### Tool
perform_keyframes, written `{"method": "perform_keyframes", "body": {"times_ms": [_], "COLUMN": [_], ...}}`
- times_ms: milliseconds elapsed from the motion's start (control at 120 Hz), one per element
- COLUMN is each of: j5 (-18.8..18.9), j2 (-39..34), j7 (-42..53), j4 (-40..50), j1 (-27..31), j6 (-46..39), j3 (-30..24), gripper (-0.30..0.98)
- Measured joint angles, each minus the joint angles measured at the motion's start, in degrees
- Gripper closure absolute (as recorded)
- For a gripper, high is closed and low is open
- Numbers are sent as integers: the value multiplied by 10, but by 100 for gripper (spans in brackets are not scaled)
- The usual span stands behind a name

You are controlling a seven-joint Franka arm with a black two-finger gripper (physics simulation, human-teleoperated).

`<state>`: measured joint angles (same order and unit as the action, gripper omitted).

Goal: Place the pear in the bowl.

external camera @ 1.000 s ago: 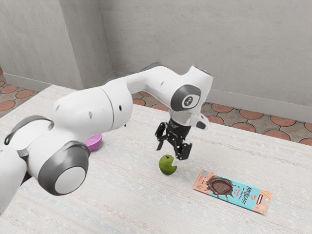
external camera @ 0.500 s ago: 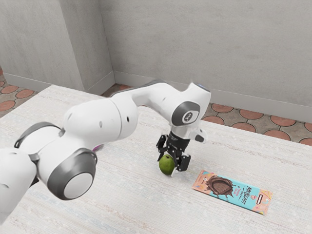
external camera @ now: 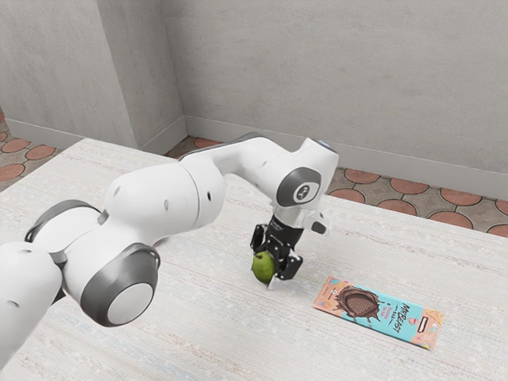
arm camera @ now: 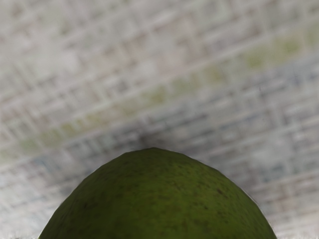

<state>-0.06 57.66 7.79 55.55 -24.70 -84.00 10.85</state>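
Pear (external camera: 262,268), green. Exterior view: low at pale table (external camera: 198,317), lift-off uncertain; between fingers of black gripper (external camera: 264,269), apparently clamped, far contact partly hidden. Wrapped chocolate bar (external camera: 377,312) well apart, small risk. Likeliest fault: slip or roll-out during lifting, from off-centre pinch on curved skin. Second fault: drag or twist against tabletop, from sideways travel toward bowl before sufficient height. Wrist view: rounded green skin close under hand, clearance beneath unreadable; possible early knock at bowl rim, from low carry.

Claw (external camera: 268,272) partly hiding pear (external camera: 261,268), wrist view cropping pear, exterior view cropping arm (external camera: 159,200)
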Motion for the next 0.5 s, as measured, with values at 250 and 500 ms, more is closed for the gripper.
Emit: {"method": "perform_keyframes", "body": {"times_ms": [250, 500], "j5": [4, 14], "j2": [-12, -86], "j7": [3, 9], "j4": [-1, 30], "j1": [-1, 22], "j6": [16, 37], "j3": [6, 17], "gripper": [41, 32]}}
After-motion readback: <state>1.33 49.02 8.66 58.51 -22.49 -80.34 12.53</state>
